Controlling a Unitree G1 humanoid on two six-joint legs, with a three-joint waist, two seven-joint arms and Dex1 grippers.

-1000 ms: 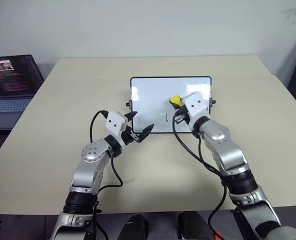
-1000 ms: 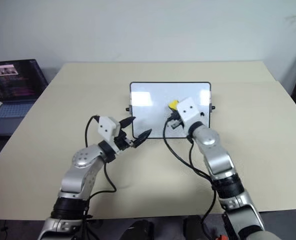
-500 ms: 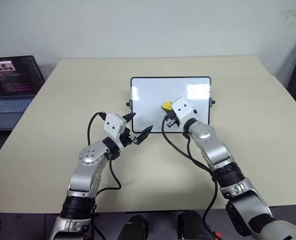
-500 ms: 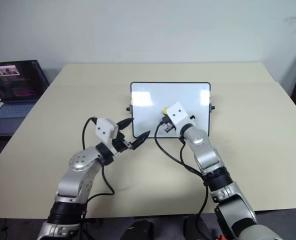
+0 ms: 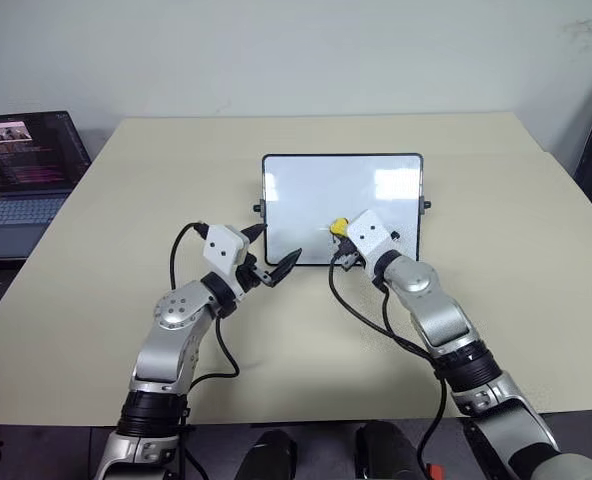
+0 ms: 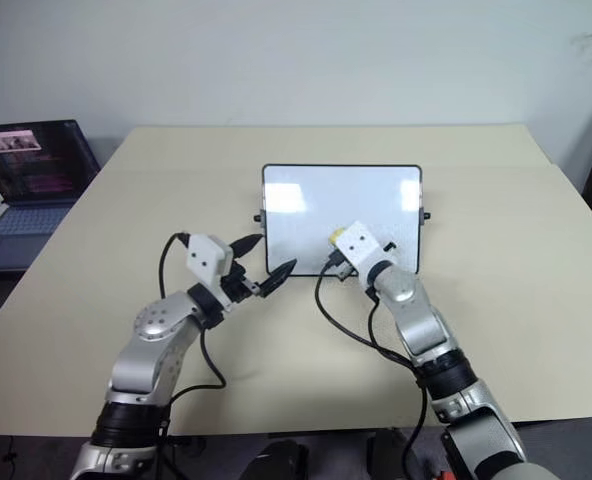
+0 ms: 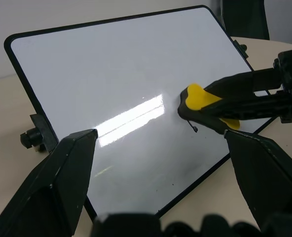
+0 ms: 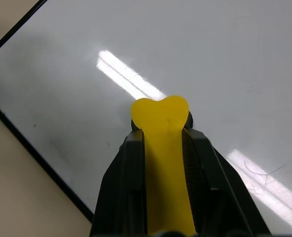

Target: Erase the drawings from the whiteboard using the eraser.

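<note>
Whiteboard (image 5: 306, 195): propped up tilted back, mid counter (image 5: 96, 280), black frame, small knobs on both sides; glossy w/ light glare.
Eraser (image 7: 201, 100): yellow block, dark underside pressed against the board face, low on the board, about midway across. Gripped by R pincer.
R pincer (image 5: 338, 233): clamped tight on the eraser, both black fingers (image 8: 131, 182) along its sides; yellow tip sticks out past the fingertips, seen in R wrist view. Arm comes in from the right, pointing fwd and to the left at the board.
L pincer (image 5: 274, 255): fingers spread wide apart, nothing between them; hovers just in front of the board's lower left corner, pointing at it, not touching as far as I can tell. L wrist view looks between its two fingers at the board face.
Drawings (image 7: 194, 129): only a tiny dark hooked mark visible, just under the eraser's dark edge in L wrist view; a few faint specks near the lower frame in R wrist view. Rest of board face looks white.
Laptop (image 5: 26, 165): open, dark screen w/ text, beside the counter's far left edge, well apart from the board.
</note>
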